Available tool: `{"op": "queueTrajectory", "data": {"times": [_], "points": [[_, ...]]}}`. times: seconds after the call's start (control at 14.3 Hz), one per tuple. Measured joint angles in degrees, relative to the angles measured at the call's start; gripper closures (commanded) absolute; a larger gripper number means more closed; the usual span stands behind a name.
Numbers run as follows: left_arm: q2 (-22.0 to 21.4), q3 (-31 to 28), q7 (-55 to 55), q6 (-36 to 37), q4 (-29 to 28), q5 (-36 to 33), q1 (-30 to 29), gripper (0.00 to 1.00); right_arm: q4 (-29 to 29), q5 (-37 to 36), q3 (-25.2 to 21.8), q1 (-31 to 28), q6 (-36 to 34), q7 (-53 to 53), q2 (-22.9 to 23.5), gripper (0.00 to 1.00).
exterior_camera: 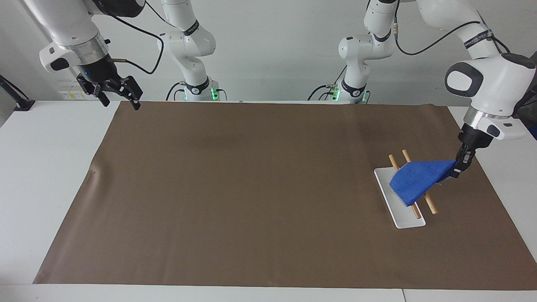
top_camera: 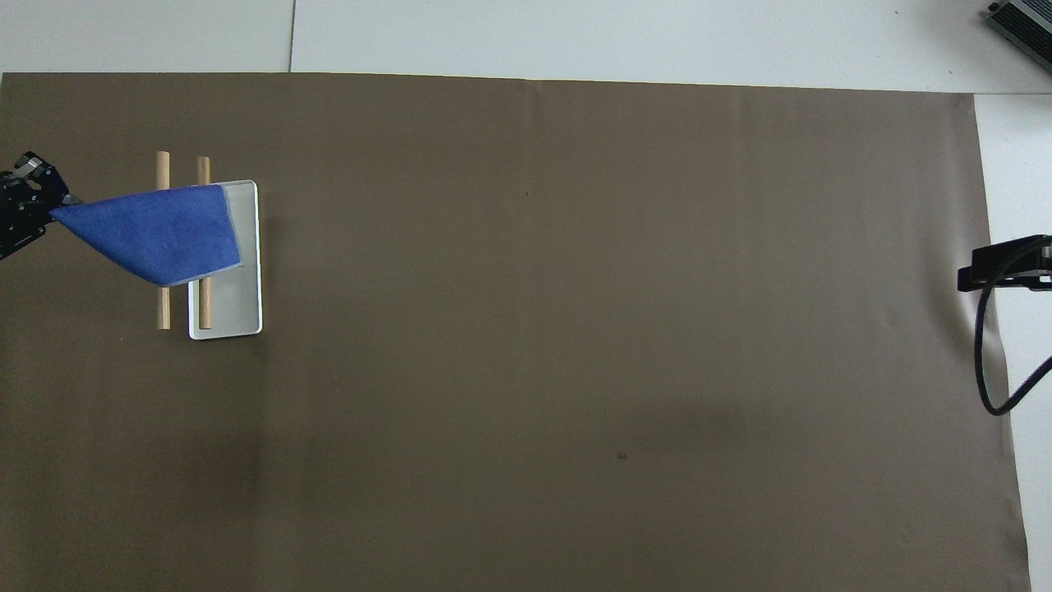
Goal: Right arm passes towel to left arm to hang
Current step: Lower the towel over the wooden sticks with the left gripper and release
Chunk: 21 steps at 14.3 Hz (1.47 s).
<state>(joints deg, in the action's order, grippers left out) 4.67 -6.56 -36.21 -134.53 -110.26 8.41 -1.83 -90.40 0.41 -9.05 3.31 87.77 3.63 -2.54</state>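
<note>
we see a white surface (exterior_camera: 50, 167) covered almost wholly by a brown mat (exterior_camera: 251, 188). on the mat, toward the left arm's end, lies a white rectangular tray (exterior_camera: 409, 221), the base of a rack with two wooden rods (exterior_camera: 430, 204).

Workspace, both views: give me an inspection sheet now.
Surface: white table under a brown mat.
Job's things: blue towel draped over the two wooden rods of a rack on a white base, one corner pinched.
Clutter: nothing seen.
Grippers: left pincer shut on the towel's corner beside the rack; right pincer open, waiting over the mat's edge.
Cables: black cable at the right arm's end.
Surroundings: white wall, grey device at the table's edge.
</note>
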Motion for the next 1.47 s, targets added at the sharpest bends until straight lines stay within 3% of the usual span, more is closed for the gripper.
{"op": "queueTrajectory", "data": {"times": [0.84, 0.91, 1.05, 1.19, 1.33, 1.47], "points": [[0.0, -1.2, -4.5, -6.4, -4.2, 0.0, -0.3, 1.00, 0.0, 0.0, 0.0, 0.3, 0.0, 0.0, 0.0, 0.00], [0.0, -1.4, -4.5, -6.6, -4.4, 0.0, -0.3, 0.90, 0.0, 0.0, 0.0, 0.3, 0.0, 0.0, 0.0, 0.00], [0.0, -1.6, -4.5, -6.7, -4.5, 0.0, -0.4, 0.46, 0.0, 0.0, 0.0, 0.3, 0.0, 0.0, 0.0, 0.00], [0.0, -1.6, -4.5, -7.0, -4.5, 0.0, -0.4, 0.23, 0.0, 0.0, 0.0, 0.3, 0.0, 0.0, 0.0, 0.00], [0.0, -1.6, -4.5, -7.3, -4.5, 0.0, -0.4, 0.13, 0.0, 0.0, 0.0, 0.3, 0.0, 0.0, 0.0, 0.00], [0.0, -1.6, -4.5, -7.3, -4.5, 0.0, -0.4, 0.11, 0.0, 0.0, 0.0, 0.3, 0.0, 0.0, 0.0, 0.00]]}}
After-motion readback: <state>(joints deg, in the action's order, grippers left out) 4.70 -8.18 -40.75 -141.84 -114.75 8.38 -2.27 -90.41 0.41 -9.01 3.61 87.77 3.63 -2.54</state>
